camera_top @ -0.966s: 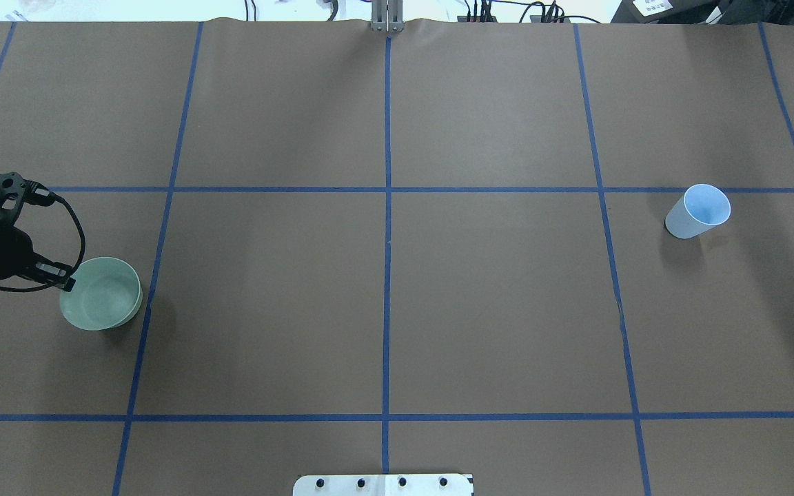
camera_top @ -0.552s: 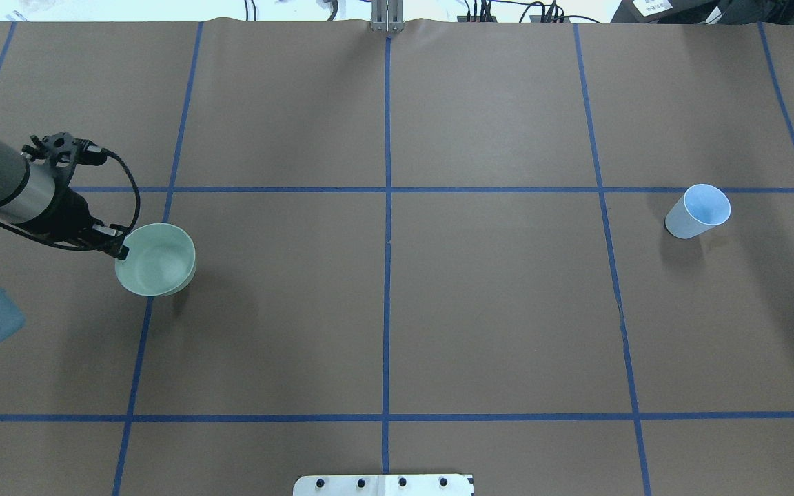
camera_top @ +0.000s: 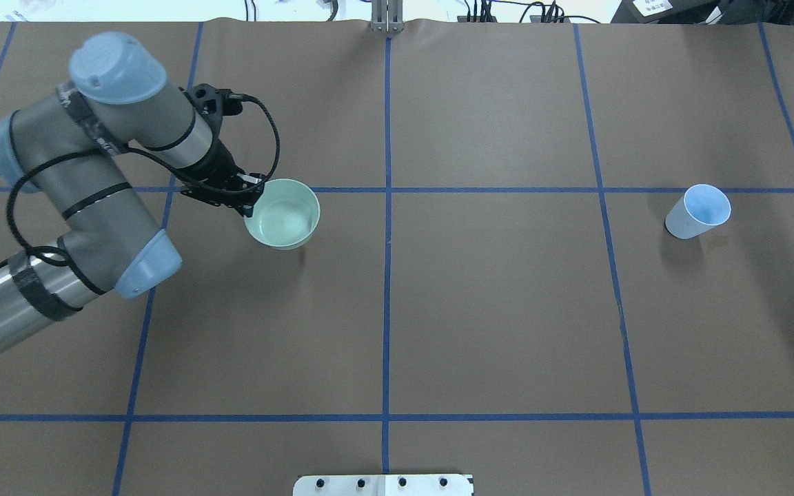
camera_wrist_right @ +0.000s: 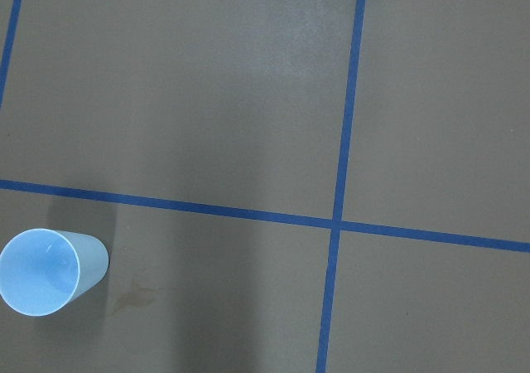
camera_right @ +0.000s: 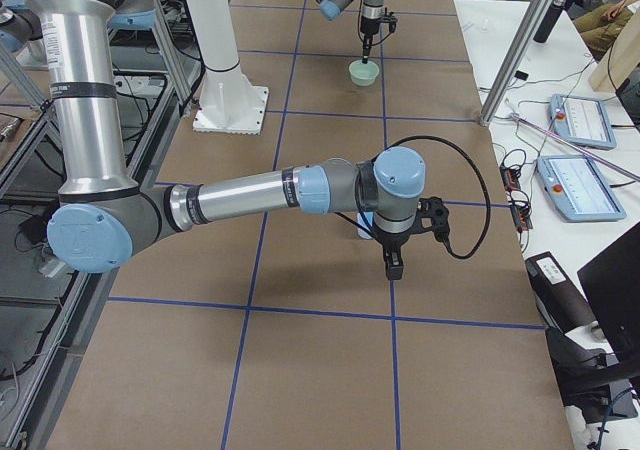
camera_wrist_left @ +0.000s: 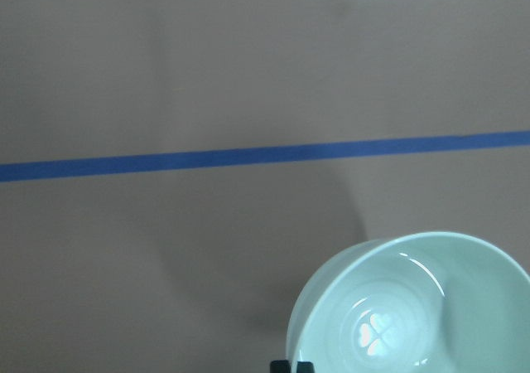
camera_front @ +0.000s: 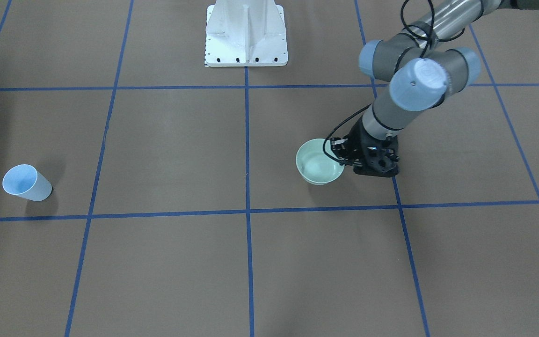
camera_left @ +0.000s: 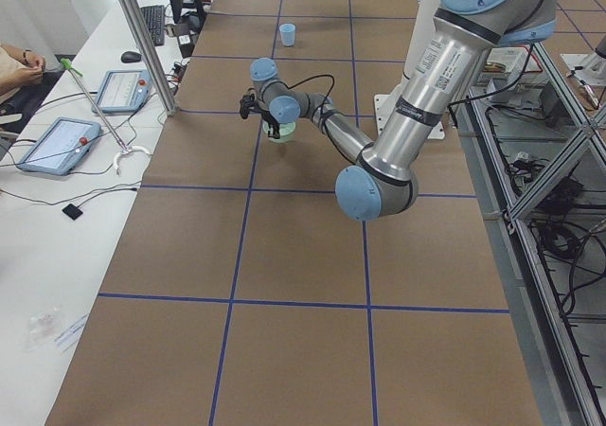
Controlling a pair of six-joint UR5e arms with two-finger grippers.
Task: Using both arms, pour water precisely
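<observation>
My left gripper (camera_top: 251,198) is shut on the left rim of a pale green bowl (camera_top: 283,222) and holds it upright, left of the table's middle line. The bowl also shows in the front view (camera_front: 318,167), with the left gripper (camera_front: 342,157) beside it, and in the left wrist view (camera_wrist_left: 414,307). A light blue cup (camera_top: 697,212) stands upright at the far right; it also shows in the front view (camera_front: 24,183) and the right wrist view (camera_wrist_right: 45,271). My right gripper (camera_right: 392,262) hangs close to the cup; I cannot tell whether it is open or shut.
The brown table cover (camera_top: 493,310) carries a grid of blue tape lines. The white bolted pedestal (camera_front: 246,37) stands at the robot's side. Tablets (camera_right: 580,120) and metal posts (camera_right: 520,40) line the operators' side.
My left arm has carried the bowl to the right and farther from the robot, from the table's left edge toward its middle. The blue cup has not moved.
</observation>
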